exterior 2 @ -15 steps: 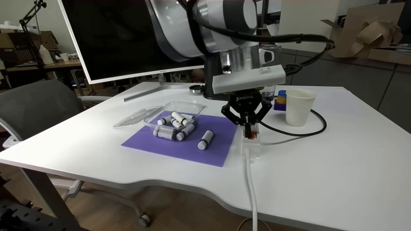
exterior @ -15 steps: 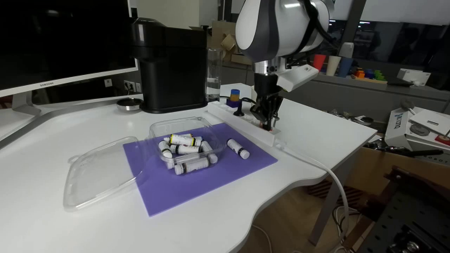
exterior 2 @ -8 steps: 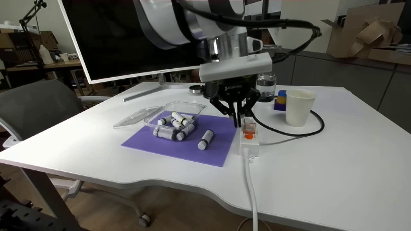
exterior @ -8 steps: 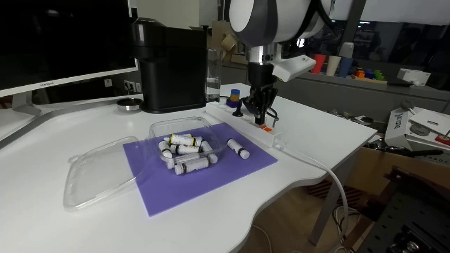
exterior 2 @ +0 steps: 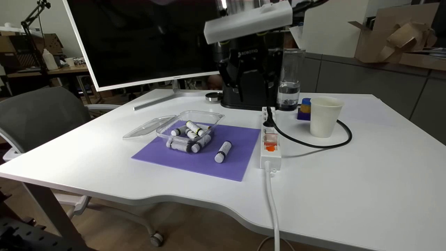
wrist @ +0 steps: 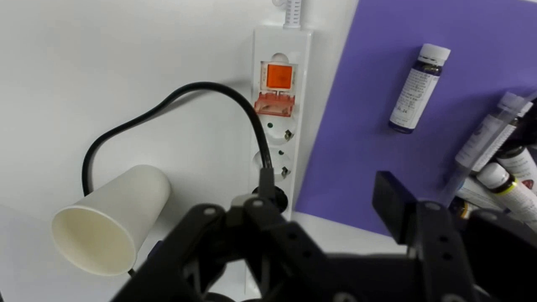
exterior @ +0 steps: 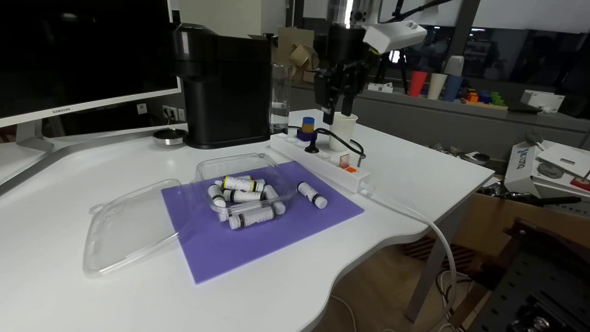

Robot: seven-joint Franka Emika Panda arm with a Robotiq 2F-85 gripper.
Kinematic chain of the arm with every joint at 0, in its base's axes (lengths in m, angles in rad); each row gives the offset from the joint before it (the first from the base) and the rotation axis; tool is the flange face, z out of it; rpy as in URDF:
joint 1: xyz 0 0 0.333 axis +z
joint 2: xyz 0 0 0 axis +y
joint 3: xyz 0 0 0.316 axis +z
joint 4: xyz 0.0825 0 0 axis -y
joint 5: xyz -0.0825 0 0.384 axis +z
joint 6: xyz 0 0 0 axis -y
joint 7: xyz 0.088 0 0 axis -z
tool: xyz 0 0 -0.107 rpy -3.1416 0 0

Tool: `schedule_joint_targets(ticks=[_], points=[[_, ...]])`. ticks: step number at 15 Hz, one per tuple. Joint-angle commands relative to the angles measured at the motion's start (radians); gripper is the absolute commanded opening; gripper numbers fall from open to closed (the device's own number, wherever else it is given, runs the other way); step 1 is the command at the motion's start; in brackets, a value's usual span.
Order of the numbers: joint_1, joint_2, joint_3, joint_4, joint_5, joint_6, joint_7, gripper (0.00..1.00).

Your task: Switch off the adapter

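Note:
The adapter point(wrist: 283, 42) is a white power strip, lying beside the purple mat with its white cord point(exterior 2: 273, 205) running off the table's front. Near the cord end sits its orange switch point(wrist: 279, 76), uncovered; the clear reddish flap point(wrist: 275, 104) is flipped back. From those views I cannot tell which way the switch is set. A black plug point(exterior: 312, 148) with a black cable point(exterior 2: 313, 144) is in one socket. My gripper point(exterior: 338, 114) hangs in the air above the strip, apart from it. Seen in the wrist view, the gripper point(wrist: 325, 188) has its fingers spread with nothing between them.
A paper cup point(exterior 2: 324, 118) stands near the cable. The purple mat point(exterior 2: 195, 164) bears a clear container point(exterior: 249, 159) of small bottles and one loose bottle point(wrist: 413, 94). Behind are a tall black box point(exterior: 226, 87), a glass of water point(exterior 2: 289, 94) and a monitor point(exterior: 83, 55).
My gripper was shut and down at the switch; it has moved back along the strip, risen well clear and opened. The switch and flap have come into sight. The strip shifted slightly.

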Motion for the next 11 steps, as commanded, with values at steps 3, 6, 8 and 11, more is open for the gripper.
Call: schedule_joint_targets(ticks=[3,6,8,11], points=[[-0.008,-0.116,0.012,-0.02,0.037,-0.135,-0.01,1.0],[-0.005,-0.139,0.006,-0.005,0.056,-0.221,-0.001,1.0],[-0.007,-0.148,0.003,0.0,0.062,-0.264,-0.002,1.0],[-0.01,-0.152,-0.003,0.009,0.061,-0.325,0.004,1.0]])
